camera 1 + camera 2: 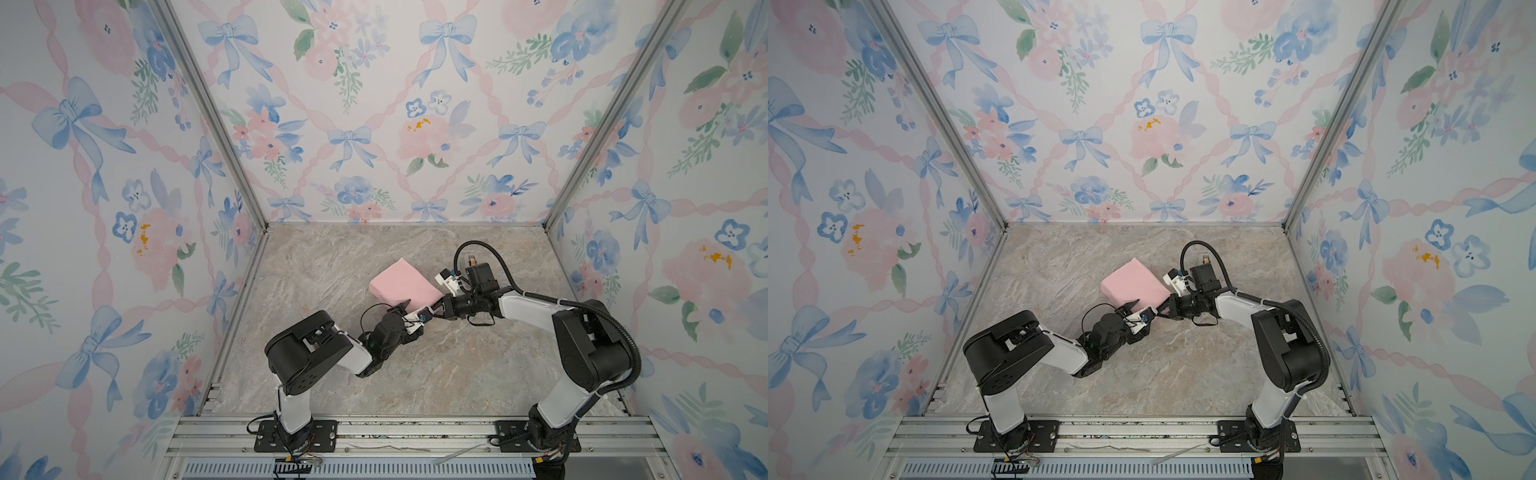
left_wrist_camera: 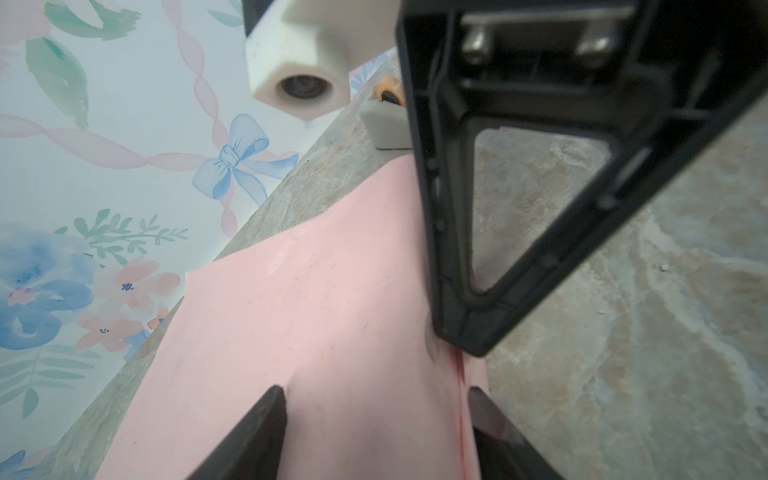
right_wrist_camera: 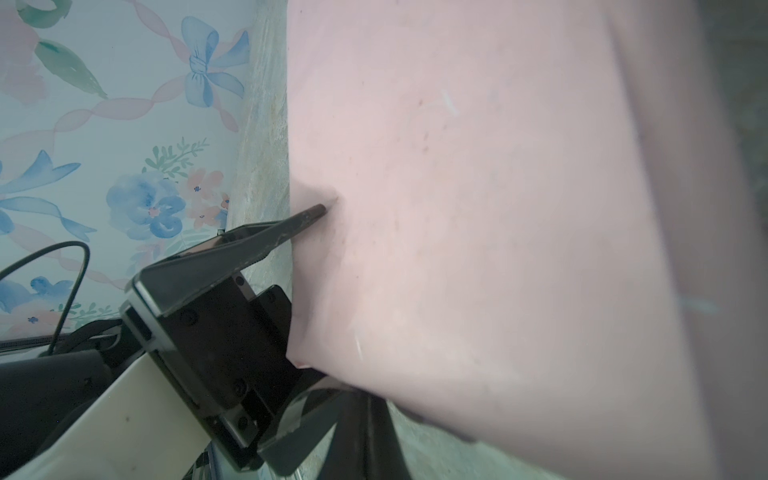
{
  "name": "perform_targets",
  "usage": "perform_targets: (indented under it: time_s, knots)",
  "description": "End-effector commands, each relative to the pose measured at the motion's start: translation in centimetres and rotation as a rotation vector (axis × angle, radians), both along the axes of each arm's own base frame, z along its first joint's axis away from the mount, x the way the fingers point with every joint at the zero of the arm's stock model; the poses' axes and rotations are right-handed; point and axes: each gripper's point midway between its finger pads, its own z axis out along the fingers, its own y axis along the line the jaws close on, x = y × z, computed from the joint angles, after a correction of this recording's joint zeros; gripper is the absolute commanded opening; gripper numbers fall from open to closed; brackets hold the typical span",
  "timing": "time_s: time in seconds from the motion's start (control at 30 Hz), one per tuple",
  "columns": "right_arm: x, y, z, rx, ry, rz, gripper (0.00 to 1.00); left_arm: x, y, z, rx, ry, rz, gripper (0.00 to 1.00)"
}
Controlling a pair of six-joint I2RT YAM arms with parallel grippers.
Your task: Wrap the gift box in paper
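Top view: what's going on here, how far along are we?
Both arms are at a parcel of the paper, pale pink side out, mid-table. The gift box is not visible, presumably inside. The left gripper has its jaws apart around the parcel's near edge, with one finger denting the paper; whether it clamps cannot be told. The right gripper, jaws shut, has its tip against the near right corner. A tape dispenser sits further back.

The left arm and the right arm alternate bulky matte-black joint housings with smooth white link shells, each on a flat black base plate with silver screws. A ribbed black cable hose runs along the right arm; a thin black wire curls by the left wrist.
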Motion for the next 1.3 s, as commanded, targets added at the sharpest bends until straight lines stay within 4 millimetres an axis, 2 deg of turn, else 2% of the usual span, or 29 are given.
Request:
perform_targets:
  time_s: [0.0,0.13,0.23,0.43,0.57,0.9,1.27]
  knots:
    - [0.1,-0.4,0.1,0.012,0.0,-0.015,0.0,-1.8,0.7,-4.2,0.077,0.124,-0.02,0.69]
    - [0.2,-0.8,0.3,0.016,-0.002,-0.032,0.0,-1.9,0.6,-4.2,0.076,0.124,-0.024,0.69]
    - [0.3,-0.7,0.2,0.019,0.002,-0.039,0.06,-1.8,0.6,-4.2,0.075,0.125,-0.023,0.69]
    - [0.6,-0.6,0.1,0.027,0.009,-0.05,0.09,-1.8,0.7,-4.1,0.076,0.122,-0.021,0.69]
    - [0.8,-0.5,0.3,0.038,0.008,-0.059,0.15,-1.8,0.8,-4.1,0.077,0.121,-0.02,0.69]
    - [1.1,-0.5,0.4,0.043,0.023,-0.078,0.22,-1.7,0.6,-3.9,0.072,0.116,-0.023,0.69]
    - [1.0,-0.5,0.4,-0.001,0.045,-0.107,0.35,-1.7,0.6,-3.8,0.071,0.115,-0.022,0.68]
